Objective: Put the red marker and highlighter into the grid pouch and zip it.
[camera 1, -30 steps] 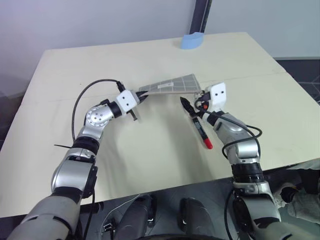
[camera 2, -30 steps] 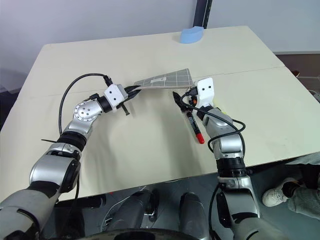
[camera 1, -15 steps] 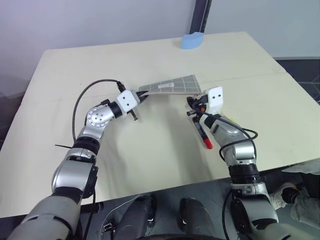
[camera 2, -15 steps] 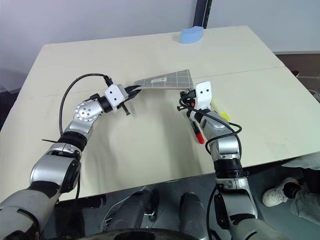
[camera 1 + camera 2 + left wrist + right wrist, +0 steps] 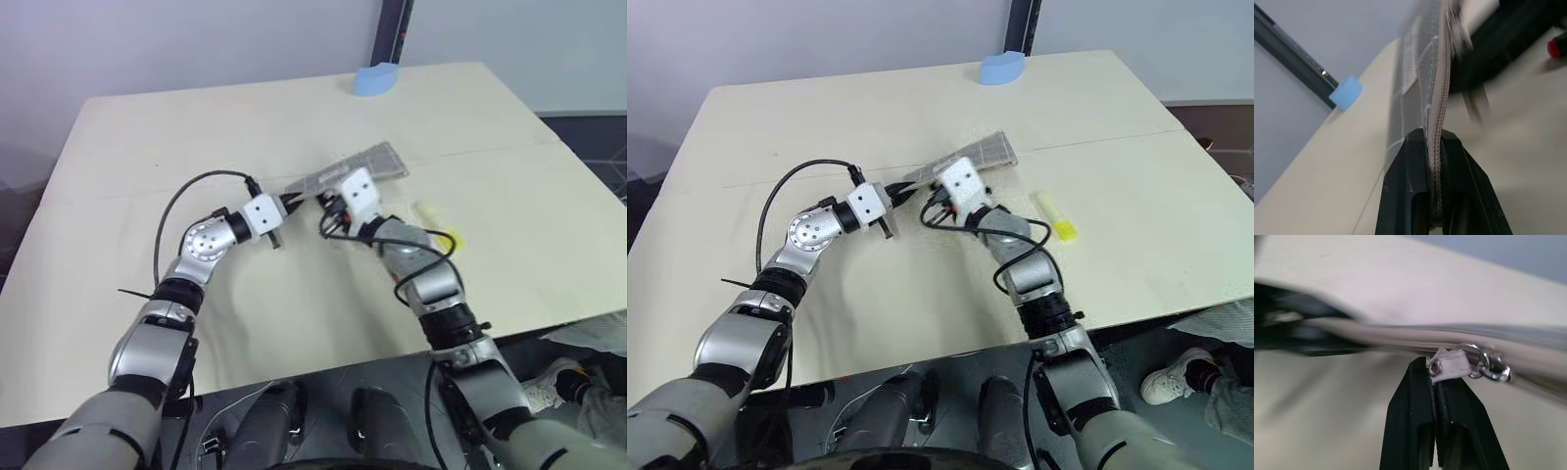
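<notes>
The grid pouch [image 5: 364, 164] hangs tilted above the table, grey with white lines. My left gripper [image 5: 293, 200] is shut on its near end, the fabric edge pinched between the black fingers [image 5: 1413, 161]. Right beside it, my right gripper [image 5: 1436, 377] is shut on the white zipper pull [image 5: 1450, 364] with its metal rings. The yellow highlighter [image 5: 436, 219] lies on the table to the right of my right forearm. A red tip [image 5: 1555, 47], blurred, shows past the pouch in the left wrist view; the rest of the red marker is hidden under my right arm.
A blue object [image 5: 376, 78] sits at the table's far edge. A dark post [image 5: 390, 31] rises behind it. The table's front edge [image 5: 323, 364] runs close below both arms. A black cable [image 5: 181, 201] loops over my left wrist.
My right gripper has swung left from beside the marker to the pouch and shut on the zipper pull. The pouch has turned, its far end swinging back. The highlighter is now uncovered.
</notes>
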`<control>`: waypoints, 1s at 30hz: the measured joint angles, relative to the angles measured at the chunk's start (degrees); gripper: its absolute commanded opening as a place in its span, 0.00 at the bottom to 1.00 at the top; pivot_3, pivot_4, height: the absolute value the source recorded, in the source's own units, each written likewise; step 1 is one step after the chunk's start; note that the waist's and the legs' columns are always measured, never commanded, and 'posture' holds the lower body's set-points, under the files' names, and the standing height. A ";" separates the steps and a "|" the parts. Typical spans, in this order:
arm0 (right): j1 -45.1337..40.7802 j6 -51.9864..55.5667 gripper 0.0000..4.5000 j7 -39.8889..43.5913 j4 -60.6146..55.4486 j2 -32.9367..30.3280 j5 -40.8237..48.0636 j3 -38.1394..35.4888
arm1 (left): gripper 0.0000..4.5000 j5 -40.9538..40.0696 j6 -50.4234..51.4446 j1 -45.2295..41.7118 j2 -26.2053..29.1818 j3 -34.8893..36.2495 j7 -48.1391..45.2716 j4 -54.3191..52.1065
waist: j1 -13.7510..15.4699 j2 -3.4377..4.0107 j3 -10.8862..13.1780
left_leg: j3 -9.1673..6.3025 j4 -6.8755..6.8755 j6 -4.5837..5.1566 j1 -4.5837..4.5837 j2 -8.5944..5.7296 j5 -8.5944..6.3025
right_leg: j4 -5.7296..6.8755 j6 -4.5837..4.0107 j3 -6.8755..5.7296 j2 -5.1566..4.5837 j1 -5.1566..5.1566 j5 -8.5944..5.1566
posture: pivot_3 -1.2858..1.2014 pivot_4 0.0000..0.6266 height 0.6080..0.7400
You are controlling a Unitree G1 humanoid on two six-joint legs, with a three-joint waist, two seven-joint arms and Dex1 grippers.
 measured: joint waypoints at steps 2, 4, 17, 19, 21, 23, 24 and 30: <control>-0.07 -0.05 0.01 1.75 0.46 0.95 -0.13 1.55 | 0.00 -0.88 1.07 0.25 -0.63 0.02 -0.16 -1.18 | -0.02 0.00 0.00 | 0.00 0.01 0.00 0.01 0.00 0.00 | 0.00 0.00 0.00 0.01 0.01 0.00 | 0.52 0.24 1.00; -0.25 -0.40 0.01 2.94 1.12 1.08 -0.79 2.68 | 0.00 -1.56 2.10 1.17 -0.73 0.05 -0.49 -2.41 | -0.02 0.01 0.00 | 0.00 0.02 0.00 0.02 -0.01 0.00 | 0.01 0.00 0.01 0.01 0.02 0.00 | 0.52 0.24 1.00; 0.32 -2.66 0.67 5.01 1.08 0.98 -2.42 3.20 | 0.00 -3.12 5.18 2.92 -0.88 0.08 -0.56 -7.77 | -0.08 0.01 0.00 | -0.01 0.00 -0.04 0.03 -0.01 0.02 | 0.02 -0.01 0.08 0.04 -0.01 0.00 | 0.52 0.24 1.00; 2.56 -1.96 0.91 6.05 -3.65 -1.82 -2.31 2.93 | 0.00 -3.27 5.71 2.95 -0.59 0.14 -0.07 -7.80 | 0.10 0.00 0.00 | -0.01 0.01 -0.03 0.02 -0.01 0.01 | 0.02 -0.01 0.08 0.04 -0.01 0.00 | 0.52 0.24 1.00; 6.13 0.79 0.99 7.44 -9.46 -4.42 -1.46 2.03 | 0.00 -3.25 5.75 2.94 -0.33 0.19 0.35 -7.90 | 0.30 0.01 0.00 | -0.01 -0.01 -0.03 0.02 -0.01 0.01 | 0.01 -0.01 0.09 0.04 -0.01 0.00 | 0.52 0.24 1.00; 10.16 3.99 0.99 8.76 -15.46 -7.54 -0.19 1.27 | 0.00 -3.20 5.76 2.95 0.15 0.25 1.30 -7.96 | 0.34 0.00 0.00 | 0.00 -0.01 -0.03 0.01 -0.01 0.01 | 0.00 -0.01 0.10 0.04 -0.02 0.00 | 0.52 0.24 1.00; 12.40 5.83 0.99 9.03 -18.73 -8.69 0.71 0.14 | 0.00 -3.12 5.71 2.93 0.29 0.27 1.75 -8.02 | 0.38 0.00 0.00 | 0.00 -0.02 -0.03 0.01 -0.01 0.01 | -0.01 -0.01 0.10 0.03 -0.01 0.00 | 0.52 0.24 1.00; 22.01 14.43 0.99 6.44 -37.03 -9.62 8.46 -8.72 | 0.00 -1.84 5.22 2.93 1.92 0.25 4.33 -7.53 | 0.41 -0.01 -0.01 | -0.02 -0.05 -0.04 0.09 0.01 0.00 | -0.02 0.00 0.22 0.07 0.01 0.00 | 0.52 0.24 1.00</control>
